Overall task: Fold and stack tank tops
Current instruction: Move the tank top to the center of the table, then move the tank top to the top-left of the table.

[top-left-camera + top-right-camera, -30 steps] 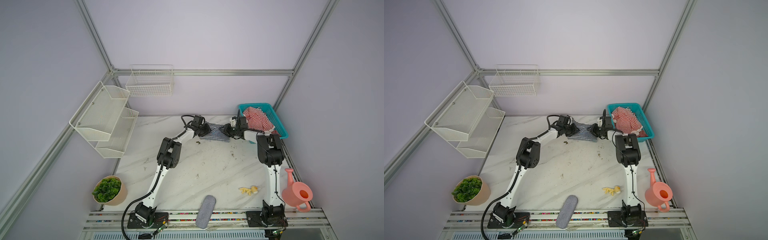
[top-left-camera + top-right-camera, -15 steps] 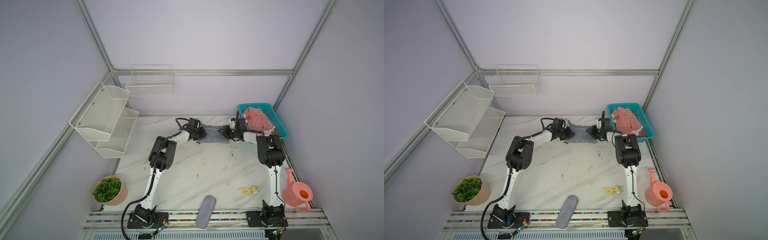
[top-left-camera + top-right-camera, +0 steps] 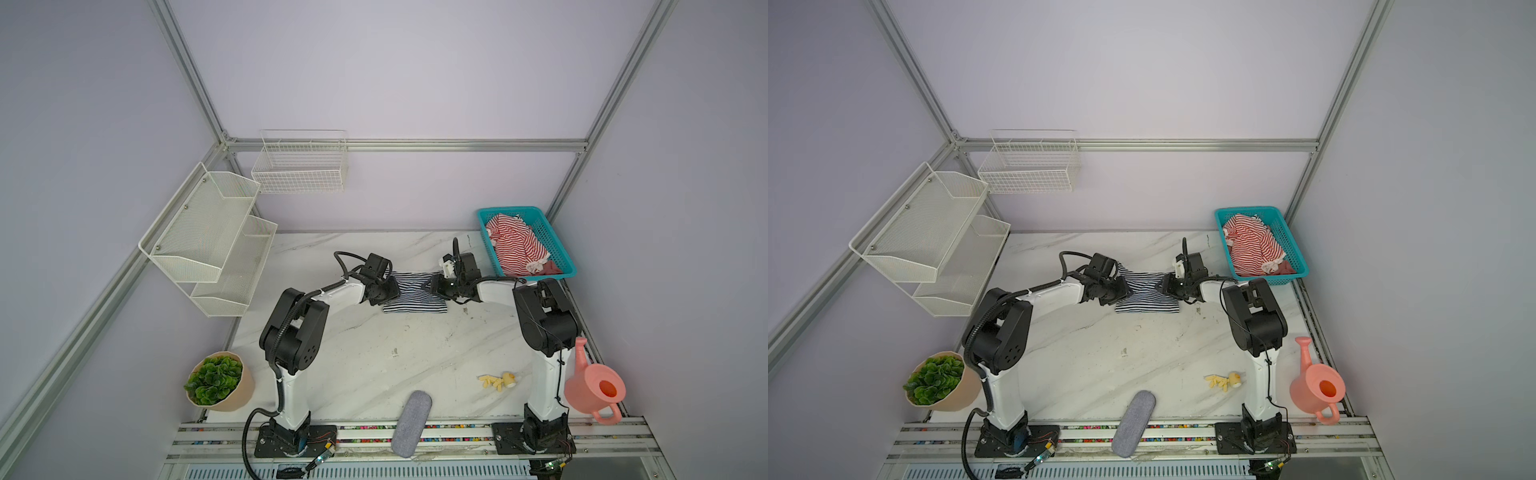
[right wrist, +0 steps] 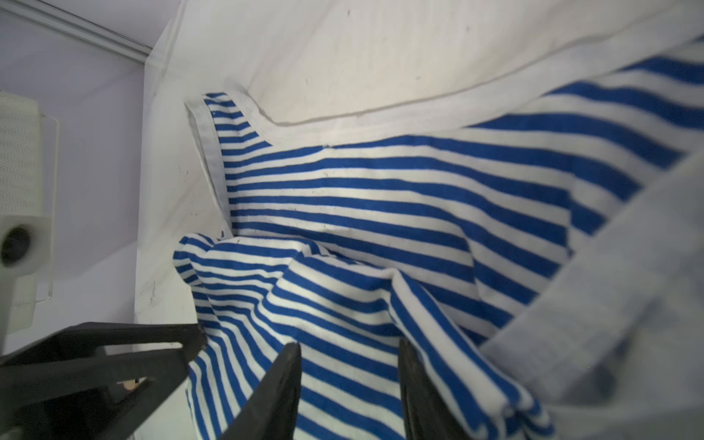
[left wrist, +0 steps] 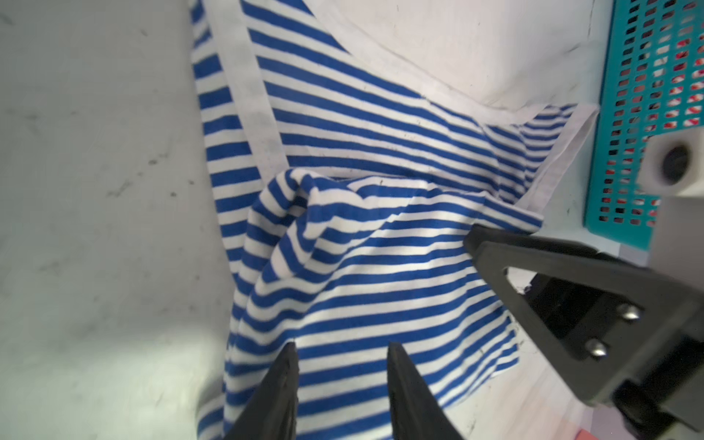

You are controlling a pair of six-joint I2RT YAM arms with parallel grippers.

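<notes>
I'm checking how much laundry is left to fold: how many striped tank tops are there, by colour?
Navy-and-white tank top: 1, on the marble table.
Red-and-white tank top: 1, crumpled in the teal basket.
Total: 2.
Not counted: a plain dull-red cloth in the same basket; what it is I cannot tell.

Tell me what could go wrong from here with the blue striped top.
The left pincer and right pincer stand open close over the navy-and-white tank top; pulling away, a fingertip could snag the loose flap and undo the fold. The flap lies bunched, so the navy-and-white tank top might stack unevenly.
</notes>
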